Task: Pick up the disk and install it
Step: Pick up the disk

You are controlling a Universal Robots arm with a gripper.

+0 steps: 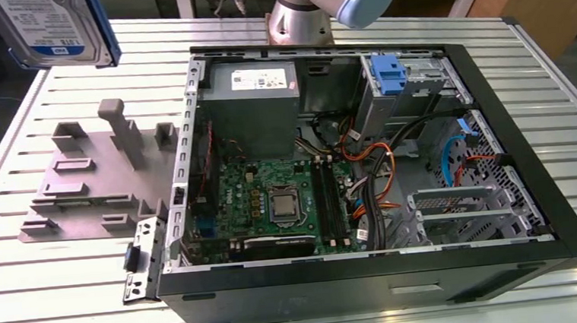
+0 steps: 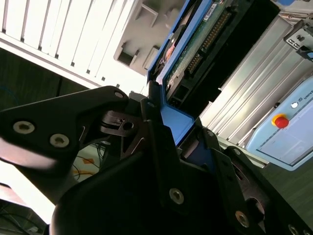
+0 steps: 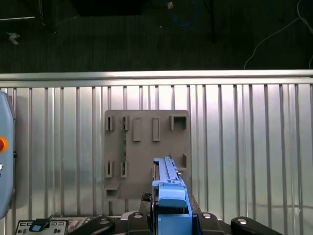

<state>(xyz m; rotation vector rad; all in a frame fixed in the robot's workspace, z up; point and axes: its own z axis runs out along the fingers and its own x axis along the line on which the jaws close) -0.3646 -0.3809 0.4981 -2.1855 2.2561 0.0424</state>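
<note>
**Though Lifted Clear, Not Yet Installed**

While hanging this high, only half done. Picked up, yes: spot the disk (image 1: pixel 48 30) at the top of the exterior view's left, label facing out, raised well above the ribbed table (image 1: pixel 74 287) and the grey holder (image 1: pixel 97 182) standing on it. Looking straight down in the first wrist view, poised edge-on over that same holder, apart from it, touching none of its slots. So much for the pick.

Installing not yet done. Held well apart from the open computer case (image 1: pixel 378 281) and from the silver drive cage (image 1: pixel 420 84) with its small blue latch (image 1: pixel 388 74), next to the grey power supply box (image 1: pixel 253 95). Nowhere near a bay as things stand. Judged roughly at the midpoint of the job.

Now to the gripper (image 2: pixel 176 116): clamped tight on the disk, by every sign. Check the second wrist view: dark fingers (image 2: pixel 156 142) pressed against both sides of the bright blue carrier (image 2: pixel 182 125), no gap to be seen. Gripped at one end, with the green circuit board (image 2: pixel 195 46) of the underside reaching away from the jaws. Nothing else touched, nothing else carried.
</note>
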